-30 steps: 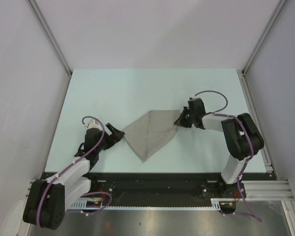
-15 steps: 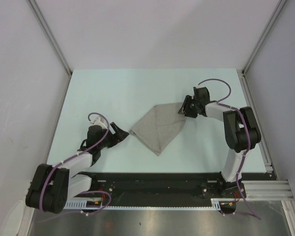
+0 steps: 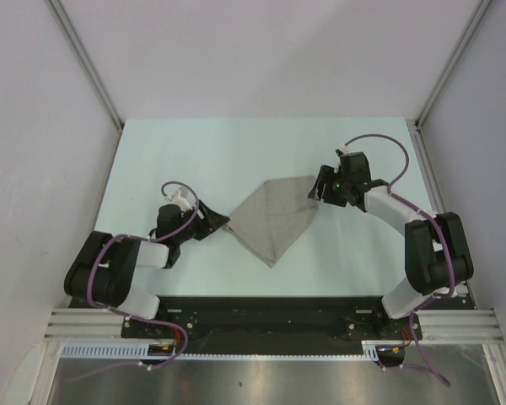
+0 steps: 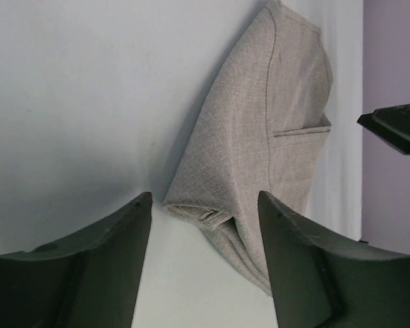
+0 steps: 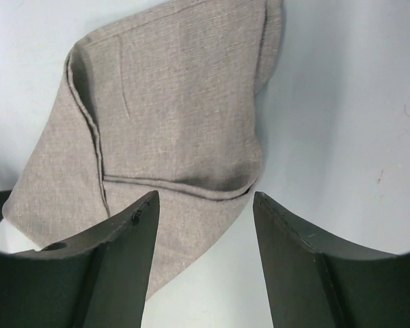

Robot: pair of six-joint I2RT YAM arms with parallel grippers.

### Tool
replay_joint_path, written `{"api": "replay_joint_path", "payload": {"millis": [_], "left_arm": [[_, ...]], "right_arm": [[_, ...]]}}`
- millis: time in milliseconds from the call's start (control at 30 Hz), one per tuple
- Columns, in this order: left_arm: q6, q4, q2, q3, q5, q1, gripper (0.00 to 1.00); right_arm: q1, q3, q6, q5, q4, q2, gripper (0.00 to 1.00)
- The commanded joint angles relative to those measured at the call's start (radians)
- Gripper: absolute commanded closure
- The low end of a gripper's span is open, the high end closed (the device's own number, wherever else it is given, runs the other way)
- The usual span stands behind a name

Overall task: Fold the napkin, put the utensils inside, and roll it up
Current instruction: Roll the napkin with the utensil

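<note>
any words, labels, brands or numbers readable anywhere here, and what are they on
No readable text in any view.
napkin: plain grey cloth, no tag or print showing.
left gripper and right gripper: plain dark fingers, no markings.
table: blank surface.

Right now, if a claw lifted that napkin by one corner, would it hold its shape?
Probably not: the napkin lies in soft folded layers with wavy edges, so it would likely droop. It looks thin, so probably light. Pushed, its matte weave would likely bunch up on the table rather than slide.
</note>
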Motion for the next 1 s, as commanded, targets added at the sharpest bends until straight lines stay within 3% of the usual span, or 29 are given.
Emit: {"api": "replay_joint_path", "payload": {"millis": [0, 167, 333, 567, 767, 967], "left_arm": [[-0.048, 0.164, 0.064, 0.026, 0.07, 0.003, 0.37], [-0.044, 0.167, 0.118, 0.02, 0.083, -0.008, 0.53], [-0.041, 0.17, 0.136, 0.02, 0.096, -0.014, 0.58], [-0.033, 0.147, 0.147, 0.044, 0.111, -0.022, 0.66], [-0.022, 0.109, 0.139, 0.067, 0.108, -0.022, 0.84], [-0.014, 0.068, 0.135, 0.089, 0.102, -0.022, 0.86]], "right_arm": [[0.031, -0.014, -0.025, 0.018, -0.033, -0.069, 0.37], [0.129, 0.004, -0.066, 0.035, -0.028, -0.125, 0.37], [0.293, 0.036, -0.221, 0.093, 0.001, -0.121, 0.36], [0.612, 0.148, -0.385, 0.399, -0.016, 0.048, 0.36], [0.758, 0.177, -0.496, 0.611, 0.041, 0.15, 0.37], [0.844, 0.176, -0.548, 0.664, 0.088, 0.207, 0.39]]}}
